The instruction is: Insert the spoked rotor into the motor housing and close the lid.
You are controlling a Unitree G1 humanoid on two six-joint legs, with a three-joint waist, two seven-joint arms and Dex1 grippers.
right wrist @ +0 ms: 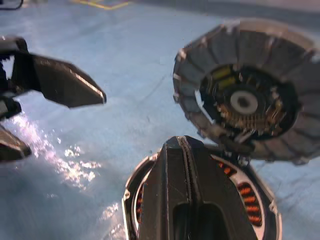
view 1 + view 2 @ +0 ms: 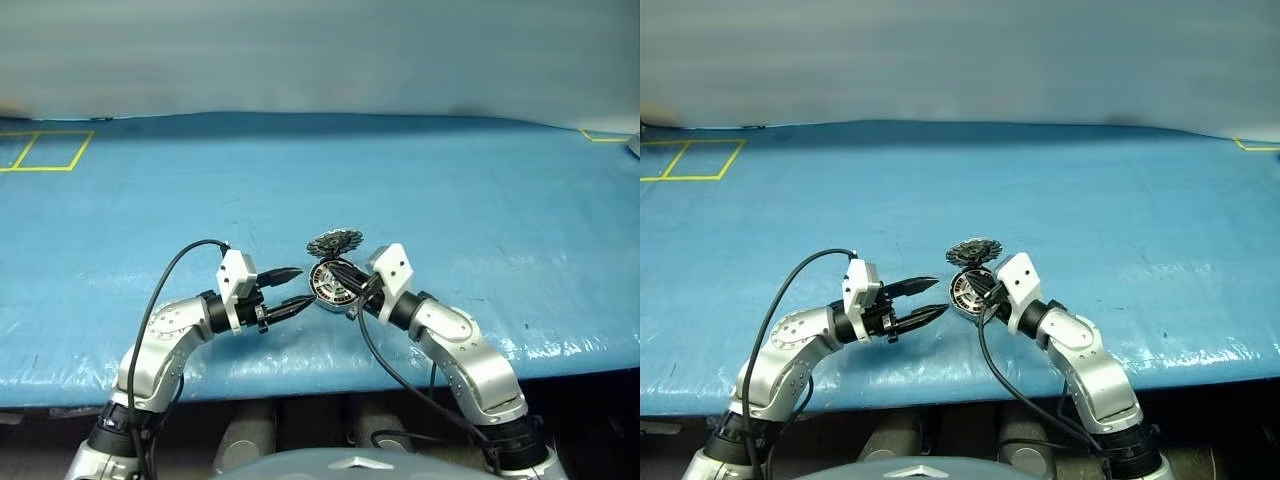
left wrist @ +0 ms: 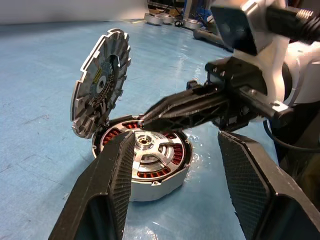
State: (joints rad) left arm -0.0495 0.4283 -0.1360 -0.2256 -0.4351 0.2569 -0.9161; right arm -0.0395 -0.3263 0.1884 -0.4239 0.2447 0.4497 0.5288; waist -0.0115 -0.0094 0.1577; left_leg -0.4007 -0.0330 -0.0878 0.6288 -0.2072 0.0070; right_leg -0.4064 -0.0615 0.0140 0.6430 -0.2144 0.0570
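Blue plastic-covered desk [image 2: 480,180], yellow tape square [image 2: 45,150] at far left corner. Round silver-rimmed metal motor housing w/ copper-orange coils [image 3: 145,162] sits on desk near front edge, centre. Silvery-white spoked rotor [image 3: 150,150] lies flat inside housing, over the coils, around hub. Round grey lid w/ dark radial segments + toothed rim [image 3: 100,82] stands tilted on edge at housing's far rim, segmented face toward the housing, not closed.

Right end effector [image 1: 185,150]: black fingers pressed together, nothing between them, tip over housing but short of lid's lower edge; no contact w/ lid. Left end effector [image 2: 291,290]: fingers spread, empty, level, pointing at housing from its left, just beside it, not touching. Black cables run along both arms.
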